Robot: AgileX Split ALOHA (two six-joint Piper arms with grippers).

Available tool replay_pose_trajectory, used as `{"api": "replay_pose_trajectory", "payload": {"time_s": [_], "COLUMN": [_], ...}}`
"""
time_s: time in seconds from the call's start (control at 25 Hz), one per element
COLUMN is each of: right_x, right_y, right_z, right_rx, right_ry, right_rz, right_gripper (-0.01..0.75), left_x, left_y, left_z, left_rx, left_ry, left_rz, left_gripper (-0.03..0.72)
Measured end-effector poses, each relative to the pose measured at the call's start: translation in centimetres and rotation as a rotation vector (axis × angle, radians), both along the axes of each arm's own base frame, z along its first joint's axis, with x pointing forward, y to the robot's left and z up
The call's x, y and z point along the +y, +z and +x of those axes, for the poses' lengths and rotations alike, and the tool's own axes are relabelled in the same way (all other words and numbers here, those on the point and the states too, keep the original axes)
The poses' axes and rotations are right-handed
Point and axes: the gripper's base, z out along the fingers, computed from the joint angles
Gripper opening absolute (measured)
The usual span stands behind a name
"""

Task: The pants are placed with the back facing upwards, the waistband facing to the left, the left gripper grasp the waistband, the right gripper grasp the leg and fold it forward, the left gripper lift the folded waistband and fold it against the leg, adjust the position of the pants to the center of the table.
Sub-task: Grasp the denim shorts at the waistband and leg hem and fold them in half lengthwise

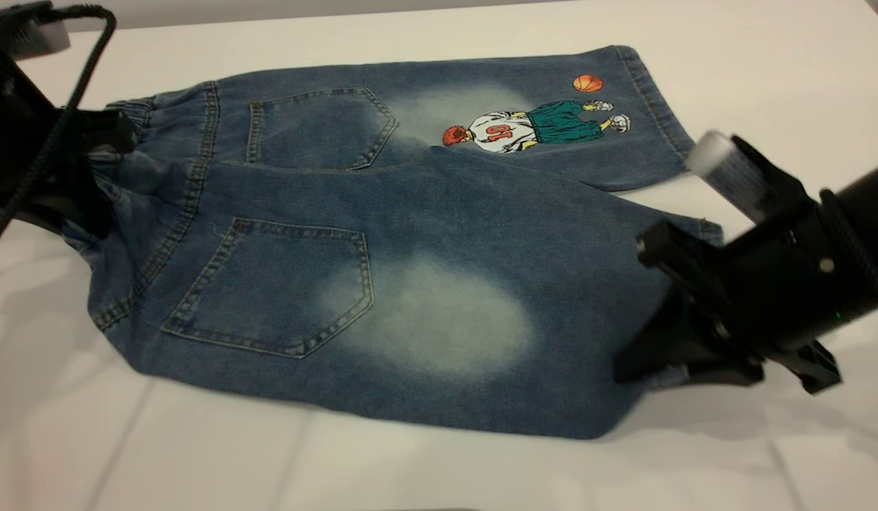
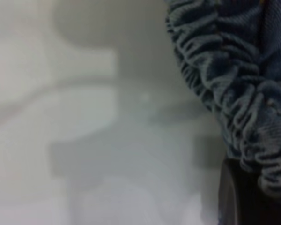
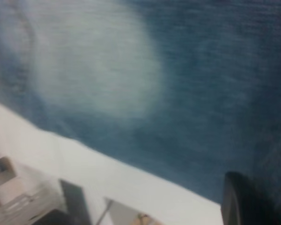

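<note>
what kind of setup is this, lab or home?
Likely a lab test bench: a plain white table bare except for denim pants, with the black left gripper at the waistband and the right gripper at the leg hem.

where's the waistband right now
In the exterior view the waistband is at the left end of the pants, bunched against the left gripper; the right gripper is at the hem of the leg.
</note>
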Motion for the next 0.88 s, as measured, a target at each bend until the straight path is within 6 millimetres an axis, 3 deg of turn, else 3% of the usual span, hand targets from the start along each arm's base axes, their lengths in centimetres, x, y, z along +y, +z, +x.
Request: {"api": "replay_pose_trajectory", "payload": {"time_s": [0.28,0.52,0.68,0.88], "right_x": [1.9,2.7,1.3,-2.2], "right_y": [5.0,7.9,10.0,10.8], "right_z": [3.7,7.7,11.0,14.6], "right_rx": [-0.176,-0.226,-0.271,-0.304], "right_ry": [0.014,-0.051,-0.14,-0.304], "right_rz": [0.225,0.301,0.334,0.304], "right_gripper": [0.022,0.022,0.022,0.023], "left_x": [-0.2,-0.3,1.5,4.6], "left_y": [3.1,6.0,7.3,6.9], "left_z": [-0.8,0.5,1.7,2.1], "left_rx": [0.028,0.062,0.023,0.017], "left_ry": [-0.018,-0.011,0.101,0.248], "left_rz": [-0.016,-0.041,-0.069,-0.122], "left_gripper": [0.088,0.088,0.088,0.088]}}
